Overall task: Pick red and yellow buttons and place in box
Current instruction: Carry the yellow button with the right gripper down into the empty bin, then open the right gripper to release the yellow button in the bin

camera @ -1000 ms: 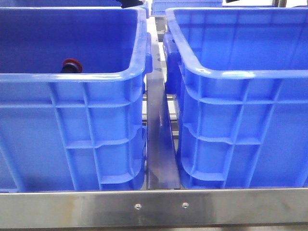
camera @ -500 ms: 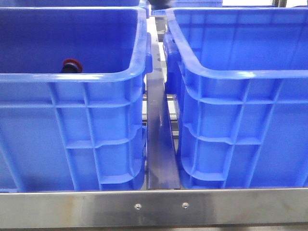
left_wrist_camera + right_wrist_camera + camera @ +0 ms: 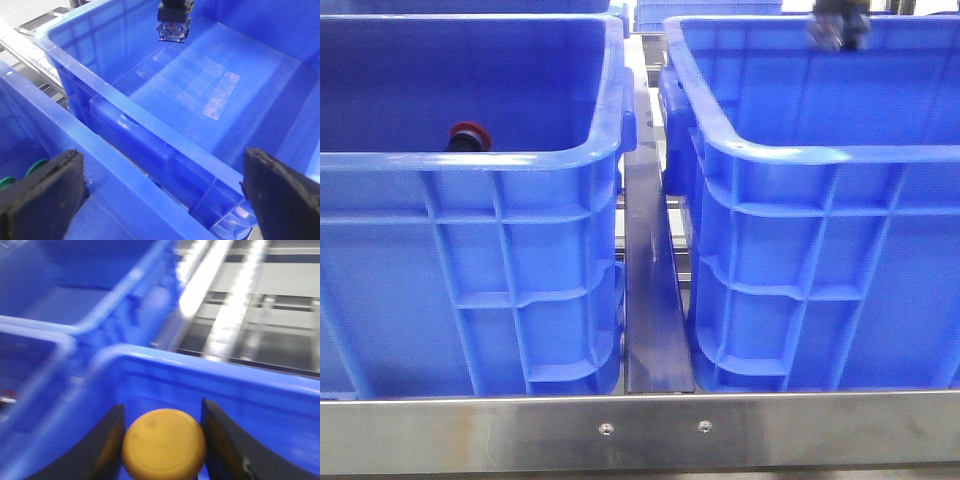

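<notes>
A yellow button (image 3: pixel 164 442) sits between the fingers of my right gripper (image 3: pixel 162 437), which is shut on it. In the front view the right gripper (image 3: pixel 838 30) hangs at the top right, above the back of the box (image 3: pixel 790 153), the right-hand blue crate. The left wrist view shows that gripper (image 3: pixel 174 22) with the button's body (image 3: pixel 173 32) over the box's bare floor (image 3: pixel 200 90). A red button (image 3: pixel 468 135) lies inside the left blue crate (image 3: pixel 470 160). My left gripper (image 3: pixel 160 192) is open and holds nothing, above the two crates' neighbouring rims.
A metal rail (image 3: pixel 655 300) runs in the gap between the crates, and a steel bar (image 3: pixel 640 430) crosses the front edge. Green round parts (image 3: pixel 10 181) lie in the left crate. More blue crates (image 3: pixel 700 12) stand behind.
My right gripper moved to the right along the top of the front view, from above the left crate's back corner to above the right crate. The red button stayed put.
</notes>
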You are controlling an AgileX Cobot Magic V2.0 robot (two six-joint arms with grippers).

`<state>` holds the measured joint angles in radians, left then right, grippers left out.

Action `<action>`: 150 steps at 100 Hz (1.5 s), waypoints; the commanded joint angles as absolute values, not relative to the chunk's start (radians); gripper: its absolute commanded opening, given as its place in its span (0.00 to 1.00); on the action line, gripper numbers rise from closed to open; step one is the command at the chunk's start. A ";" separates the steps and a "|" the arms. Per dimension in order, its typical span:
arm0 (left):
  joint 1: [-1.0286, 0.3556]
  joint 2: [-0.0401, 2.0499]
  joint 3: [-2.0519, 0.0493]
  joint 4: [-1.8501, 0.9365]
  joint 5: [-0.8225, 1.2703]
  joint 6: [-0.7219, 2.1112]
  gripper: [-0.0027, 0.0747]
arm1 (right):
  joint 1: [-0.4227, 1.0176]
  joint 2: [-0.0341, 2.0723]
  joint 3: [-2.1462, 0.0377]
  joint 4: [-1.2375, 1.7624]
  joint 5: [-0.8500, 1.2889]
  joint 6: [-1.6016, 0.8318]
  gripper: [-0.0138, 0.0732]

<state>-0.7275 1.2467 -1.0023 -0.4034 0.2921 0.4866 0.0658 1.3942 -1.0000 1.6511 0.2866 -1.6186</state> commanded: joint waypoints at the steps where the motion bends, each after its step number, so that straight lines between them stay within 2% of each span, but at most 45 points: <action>1: -0.735 1.215 -1.032 -0.411 0.223 0.485 0.80 | 0.060 1.398 -1.026 1.721 0.238 -1.706 0.31; 22: -0.735 1.215 -1.032 -0.411 0.221 0.485 0.80 | 0.060 1.516 -1.043 1.734 0.218 -1.760 0.31; 67: -0.735 1.215 -1.032 -0.411 0.221 0.485 0.80 | 0.059 1.748 -1.217 1.734 0.192 -1.769 0.31; 150: -0.735 1.215 -1.032 -0.411 0.213 0.485 0.80 | 0.059 1.774 -1.221 1.734 0.138 -1.796 0.31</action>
<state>-0.7275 1.2467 -1.0023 -0.4030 0.2782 0.4866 0.0646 1.8226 -1.1898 1.7133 0.1451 -1.7812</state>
